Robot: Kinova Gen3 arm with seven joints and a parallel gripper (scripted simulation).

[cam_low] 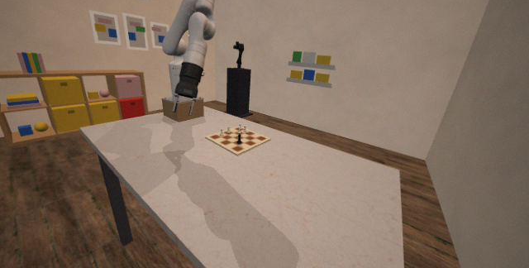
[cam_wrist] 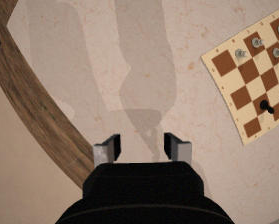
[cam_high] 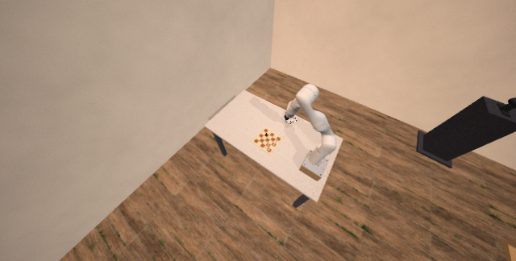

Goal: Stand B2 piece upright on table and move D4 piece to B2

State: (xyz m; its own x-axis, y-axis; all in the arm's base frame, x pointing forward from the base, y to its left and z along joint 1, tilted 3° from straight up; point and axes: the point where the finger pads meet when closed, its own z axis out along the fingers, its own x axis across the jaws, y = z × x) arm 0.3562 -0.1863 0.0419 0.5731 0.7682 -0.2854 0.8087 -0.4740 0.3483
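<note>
A small chessboard lies on the white table; it also shows in the top view and at the right edge of the wrist view. One black piece stands on the board's near side; it also shows in the wrist view. Several light pieces stand on the far squares. The square letters are too small to read. My gripper hangs open and empty above the table, well to the left of the board and apart from it. Its fingers show open in the wrist view.
The arm's base stands on a wooden block at one table end. A black stand with a camera is behind the table. Shelves with coloured boxes line the back wall. The table edge runs near the gripper.
</note>
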